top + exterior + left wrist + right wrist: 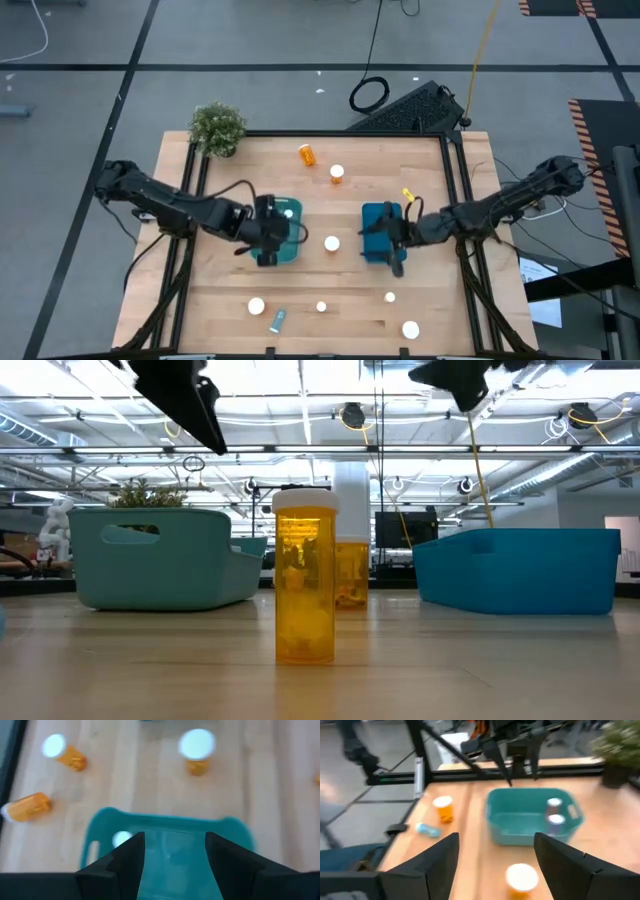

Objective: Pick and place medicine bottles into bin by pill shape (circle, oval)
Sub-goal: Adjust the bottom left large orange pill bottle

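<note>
Two grippers hovered over their bins. The left gripper (170,865), fingers spread and empty, hung above the teal bin (290,243), which already held bottles. Smooth orange cylinders with round white caps stood scattered on the wood; the nearest upright bottle (331,243) likely suited a centred, top-down grasp. The right gripper (497,865), also spread and empty, hung over the blue bin (375,215).

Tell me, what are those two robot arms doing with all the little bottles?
They are sorting medicine bottles into two bins. The left gripper hangs open and empty over the left bin, which already holds a bottle or two. The right gripper hangs open over the right bin. Several bottles are on the table, some standing, some on their sides.
</note>
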You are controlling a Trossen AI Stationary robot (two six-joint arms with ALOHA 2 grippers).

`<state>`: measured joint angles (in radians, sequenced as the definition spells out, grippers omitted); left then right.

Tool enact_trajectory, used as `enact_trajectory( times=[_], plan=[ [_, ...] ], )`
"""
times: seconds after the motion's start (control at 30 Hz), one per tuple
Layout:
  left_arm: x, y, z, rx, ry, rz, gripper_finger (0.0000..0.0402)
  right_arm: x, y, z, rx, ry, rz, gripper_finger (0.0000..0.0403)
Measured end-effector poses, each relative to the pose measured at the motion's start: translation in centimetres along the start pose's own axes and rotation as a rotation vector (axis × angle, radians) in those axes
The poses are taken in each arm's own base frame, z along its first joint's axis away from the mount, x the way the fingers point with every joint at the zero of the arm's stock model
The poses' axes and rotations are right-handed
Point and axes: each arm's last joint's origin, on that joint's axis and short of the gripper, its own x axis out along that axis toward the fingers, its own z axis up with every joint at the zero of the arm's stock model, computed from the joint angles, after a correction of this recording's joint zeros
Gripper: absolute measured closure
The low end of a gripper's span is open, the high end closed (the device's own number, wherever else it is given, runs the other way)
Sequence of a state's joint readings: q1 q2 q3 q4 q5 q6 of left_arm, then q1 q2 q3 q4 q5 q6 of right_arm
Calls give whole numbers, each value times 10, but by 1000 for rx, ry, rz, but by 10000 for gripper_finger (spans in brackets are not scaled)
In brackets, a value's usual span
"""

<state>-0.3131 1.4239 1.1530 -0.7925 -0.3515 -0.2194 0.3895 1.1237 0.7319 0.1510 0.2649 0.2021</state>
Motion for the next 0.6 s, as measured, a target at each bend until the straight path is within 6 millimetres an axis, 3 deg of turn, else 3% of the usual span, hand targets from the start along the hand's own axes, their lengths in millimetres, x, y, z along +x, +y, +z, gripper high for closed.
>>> enact_trajectory(
  times=[0.37, 0.6],
  plan=[
    [-20, -47, -12, 43, -72, -18, 190, 10, 56, -34, 64, 124, 52, 188],
    [-31, -67, -19, 30, -132, -8, 190, 14, 86, -31, 91, 272, 54, 191]
  ],
)
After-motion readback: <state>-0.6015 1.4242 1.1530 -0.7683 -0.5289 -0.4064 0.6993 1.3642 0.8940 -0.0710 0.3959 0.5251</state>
